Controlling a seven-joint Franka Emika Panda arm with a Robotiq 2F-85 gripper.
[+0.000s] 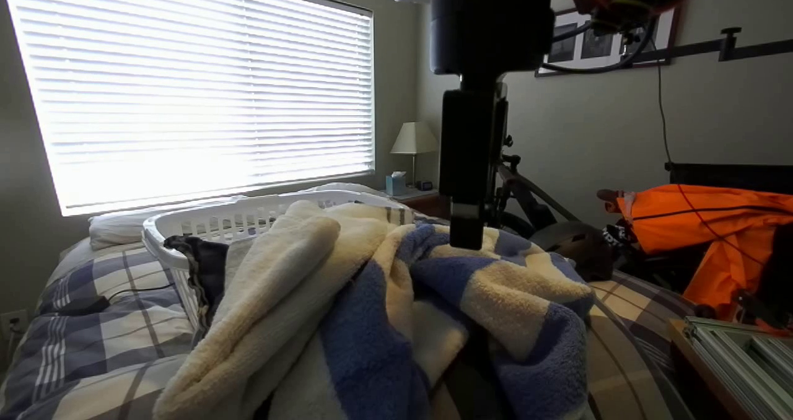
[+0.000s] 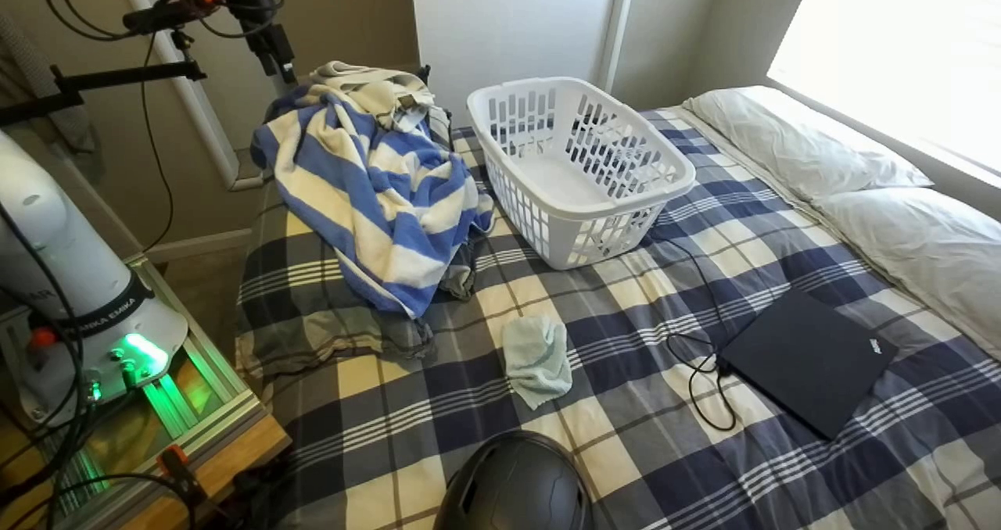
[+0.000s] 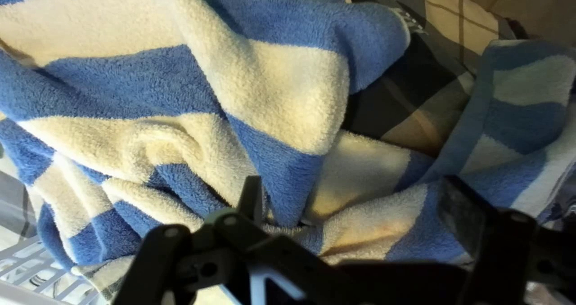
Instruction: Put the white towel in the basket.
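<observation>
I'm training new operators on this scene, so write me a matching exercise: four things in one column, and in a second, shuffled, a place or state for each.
1. White plastic laundry basket with slotted sides
2. Black two-fingered gripper
3. Small pale-green cloth
4. Thin black laptop

A. Lying closed
B. Fingers spread apart
C. Between the blue-and-cream striped plush cloth and the white pillows
D. Crumpled on the navy-and-cream plaid bedspread

Pairs: 1-C, 2-B, 3-D, 4-A
</observation>
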